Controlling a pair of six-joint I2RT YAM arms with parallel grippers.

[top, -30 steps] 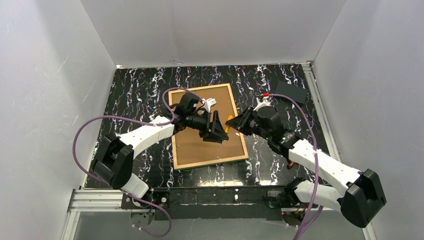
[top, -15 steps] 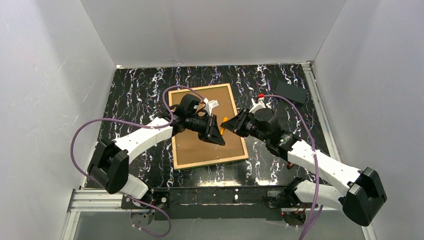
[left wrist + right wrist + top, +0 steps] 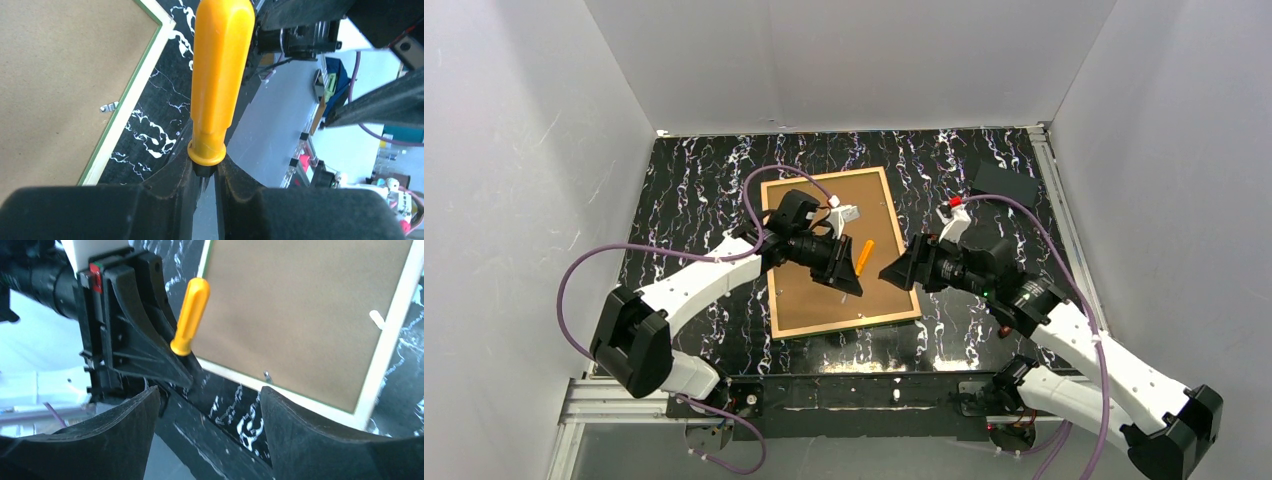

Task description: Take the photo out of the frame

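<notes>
Top external view for the layout: find the left gripper (image 3: 848, 272) pinching the dark shaft of an orange-handled tool (image 3: 864, 256), handle pointing away from its fingers toward the right gripper (image 3: 900, 270), which is spread wide and holding nothing.

Below both, see the frame (image 3: 771, 290) lying back-up on the tabletop (image 3: 694, 190), brown backing panel (image 3: 814, 300) uppermost. Cannot see the photo; presumably under that panel, inside the frame.

Looks like a handover of the tool, ahead of working the small metal clip (image 3: 109, 106) at the frame's edge.

- Keep the spread right gripper off the handle.
- Keep the left closed on the tool and the right open.
- Keep the tool above the panel throughout, clear of the green border.
</notes>
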